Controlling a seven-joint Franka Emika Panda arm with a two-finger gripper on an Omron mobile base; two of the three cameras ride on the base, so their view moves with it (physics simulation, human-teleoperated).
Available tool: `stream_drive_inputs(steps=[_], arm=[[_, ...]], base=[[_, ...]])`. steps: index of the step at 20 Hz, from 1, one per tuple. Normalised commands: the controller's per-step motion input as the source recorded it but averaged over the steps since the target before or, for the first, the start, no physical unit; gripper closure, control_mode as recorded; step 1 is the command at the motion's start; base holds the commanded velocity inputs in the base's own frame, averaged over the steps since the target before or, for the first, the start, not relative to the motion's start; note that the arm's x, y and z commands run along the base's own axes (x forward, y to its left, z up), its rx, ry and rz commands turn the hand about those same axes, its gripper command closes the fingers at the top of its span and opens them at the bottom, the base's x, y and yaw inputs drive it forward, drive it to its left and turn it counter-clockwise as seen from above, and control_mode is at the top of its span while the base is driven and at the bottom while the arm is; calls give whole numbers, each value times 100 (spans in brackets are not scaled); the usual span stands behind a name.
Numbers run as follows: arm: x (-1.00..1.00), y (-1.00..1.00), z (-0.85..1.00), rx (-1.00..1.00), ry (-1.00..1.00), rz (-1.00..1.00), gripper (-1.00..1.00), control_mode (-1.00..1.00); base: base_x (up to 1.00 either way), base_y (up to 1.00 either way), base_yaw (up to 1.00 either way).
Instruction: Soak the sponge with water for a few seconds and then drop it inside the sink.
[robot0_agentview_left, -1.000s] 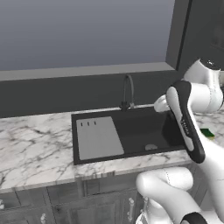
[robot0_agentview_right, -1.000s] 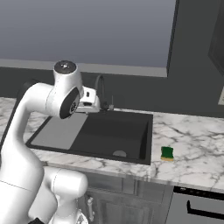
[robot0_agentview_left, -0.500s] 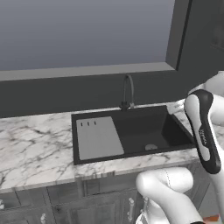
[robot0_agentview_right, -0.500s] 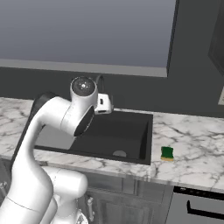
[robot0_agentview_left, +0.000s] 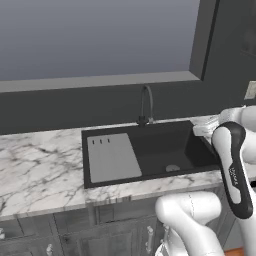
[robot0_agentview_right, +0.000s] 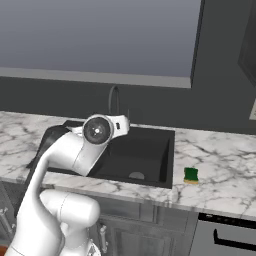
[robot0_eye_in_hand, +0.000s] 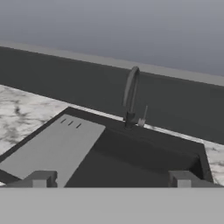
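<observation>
The sponge (robot0_agentview_right: 190, 175), yellow with a green top, lies on the marble counter just right of the sink (robot0_agentview_right: 165, 155). The sink is a black basin (robot0_agentview_left: 165, 150) with a grey ribbed drainboard (robot0_agentview_left: 112, 157) on its left and a dark arched faucet (robot0_agentview_left: 145, 105) behind. My gripper (robot0_eye_in_hand: 111, 180) is open, with nothing between its two dark fingertips (robot0_eye_in_hand: 41, 179). It looks across the drainboard (robot0_eye_in_hand: 52, 148) and basin toward the faucet (robot0_eye_in_hand: 130, 94). In the right base view the gripper (robot0_agentview_right: 124, 125) hovers over the sink, well left of the sponge. The water is out of view.
Marble counter (robot0_agentview_left: 40, 165) runs on both sides of the sink. A dark backsplash and a window sill (robot0_agentview_left: 100, 80) stand behind the faucet. Cabinet fronts (robot0_agentview_right: 150, 225) sit below the counter edge, with a dark appliance handle (robot0_agentview_right: 235, 240) at the lower right.
The arm has swung to the right, carrying the hand from the sink's left side to over the basin. The jaws stayed open. The sponge has not moved.
</observation>
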Motion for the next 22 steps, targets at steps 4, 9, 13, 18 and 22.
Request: stream_drive_inputs(steps=[4,9,13,18,22], arm=[[29,0,0,0,-23,0,-100,-100],[28,0,0,0,-16,0,-100,-100],[4,0,7,0,-3,0,-100,-100],[0,-1,13,3,0,0,-100,-100],[0,-11,8,4,0,0,-100,-100]], base=[[0,0,0],[0,0,0],[0,0,0],[0,0,0],[0,0,0]])
